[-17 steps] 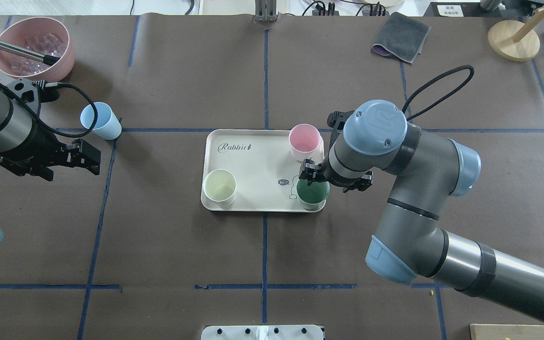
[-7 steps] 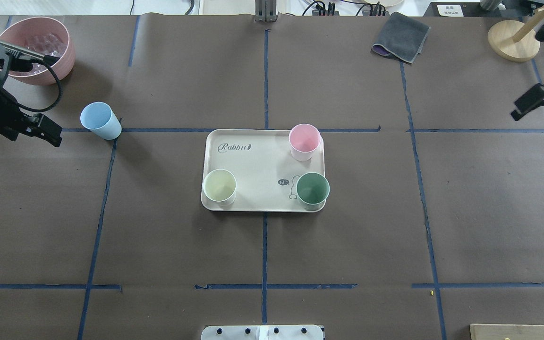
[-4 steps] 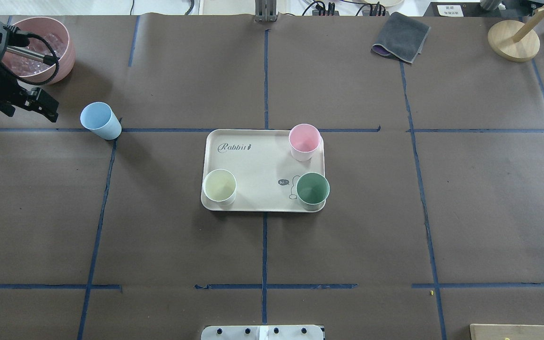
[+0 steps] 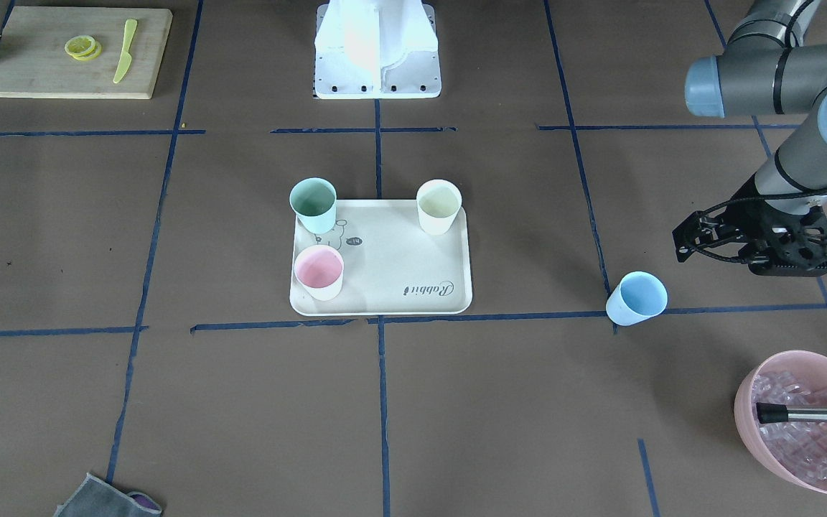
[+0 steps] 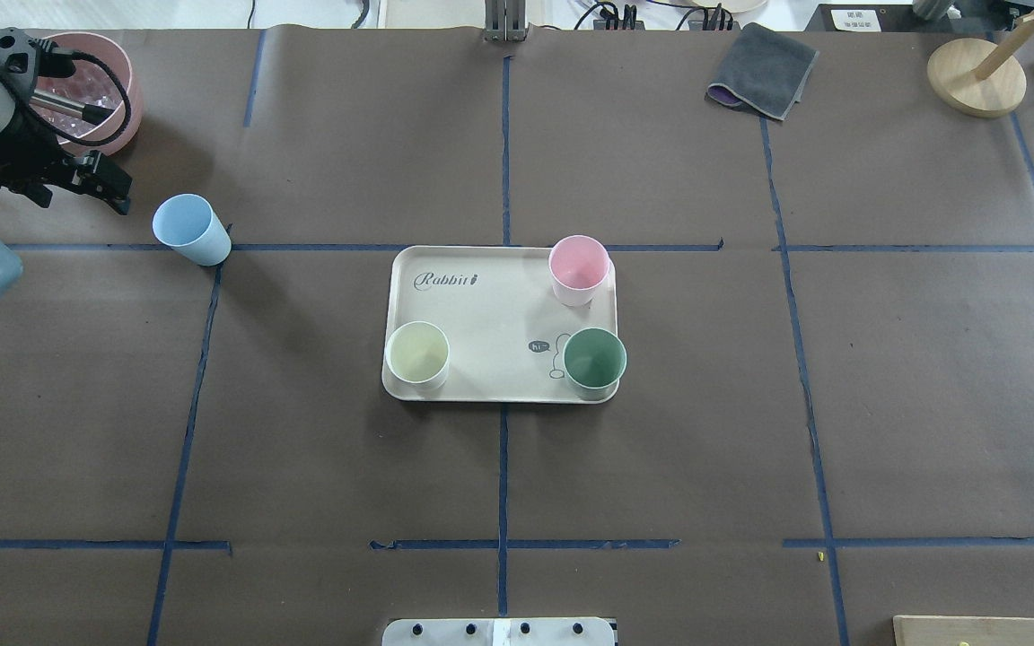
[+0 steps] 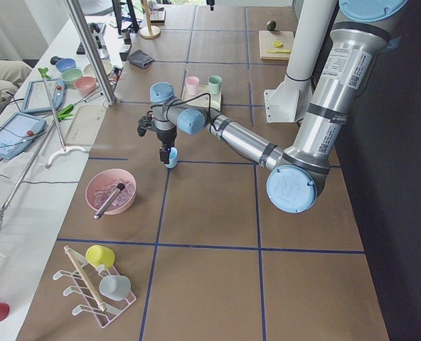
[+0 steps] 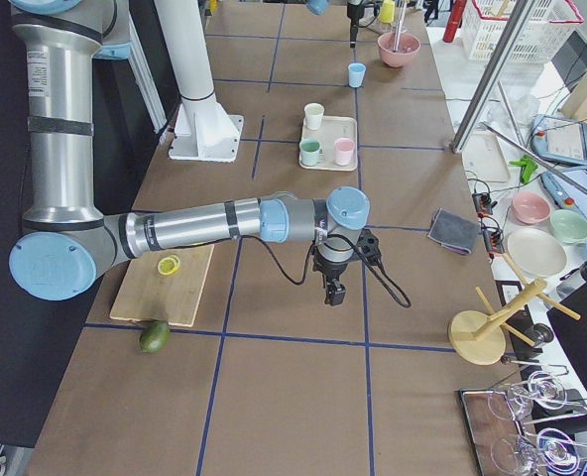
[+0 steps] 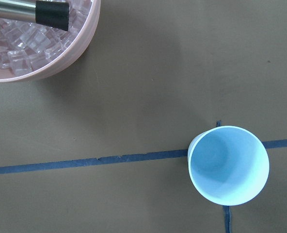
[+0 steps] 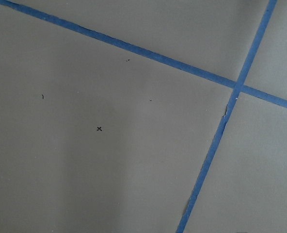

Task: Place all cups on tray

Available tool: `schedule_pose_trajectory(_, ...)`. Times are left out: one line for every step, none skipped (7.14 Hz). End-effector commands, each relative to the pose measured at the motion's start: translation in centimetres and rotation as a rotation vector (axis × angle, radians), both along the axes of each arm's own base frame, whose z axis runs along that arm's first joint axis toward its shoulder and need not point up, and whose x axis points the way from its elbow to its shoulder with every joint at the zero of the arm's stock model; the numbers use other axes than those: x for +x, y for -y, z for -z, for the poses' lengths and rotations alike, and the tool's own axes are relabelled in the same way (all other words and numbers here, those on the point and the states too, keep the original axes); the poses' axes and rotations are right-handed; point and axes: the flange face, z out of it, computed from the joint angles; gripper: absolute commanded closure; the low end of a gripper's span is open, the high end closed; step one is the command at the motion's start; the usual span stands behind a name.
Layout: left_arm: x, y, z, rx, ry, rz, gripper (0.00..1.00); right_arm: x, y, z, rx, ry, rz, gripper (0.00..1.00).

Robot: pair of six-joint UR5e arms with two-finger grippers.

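Note:
The cream-beige tray [image 5: 490, 305] [image 4: 392, 262] lies mid-table. On it stand the pink cup [image 5: 578, 267] [image 4: 318, 271], the cream-white cup [image 5: 416, 354] [image 4: 438, 206] and the mint green cup [image 5: 594, 361] [image 4: 313, 203]. The light blue cup [image 5: 187, 226] [image 4: 636, 298] [image 8: 228, 165] stands upright on the table, off the tray to the left. My left gripper [image 5: 109, 188] [image 4: 751, 248] hovers open and empty just left of it, apart from it. My right gripper [image 7: 333, 293] hovers open, high above the table.
A pink bowl [image 5: 129, 99] [image 4: 744, 402] [image 8: 61, 63] of ice cubes with a metal handle [image 4: 815, 414] stands just beyond my left gripper. A cutting board [image 4: 69, 54], a grey cloth [image 5: 764, 72] and a wooden stand [image 5: 975, 76] lie at the table's edges.
My right arm has let go of the green cup on the tray and left the overhead view to the right. My left gripper has moved toward the far side, beside the blue cup.

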Motion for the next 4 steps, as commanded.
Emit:
schedule_pose_trajectory(2.5, 1.5, -2.7, -0.045, -0.075, 0.122, 0.01, 0.0, -0.1, 0.1, -0.001, 0.003, 0.0, 0.01)
schedule_pose_trajectory(4.3, 1.6, -4.2, -0.069, -0.109, 0.159, 0.01, 0.0, -0.1, 0.1, 0.0, 0.006, 0.0, 0.01)
schedule_pose_trajectory(4.8, 1.4, -4.3, -0.079, -0.113, 0.16, 0.01, 0.0, 0.0, 0.2, 0.002, 0.005, 0.0, 0.01)
schedule_pose_trajectory(5.3, 1.1, -4.2, -0.079, -0.114, 0.154, 0.01, 0.0, -0.1, 0.1, 0.0, 0.006, 0.0, 0.01)
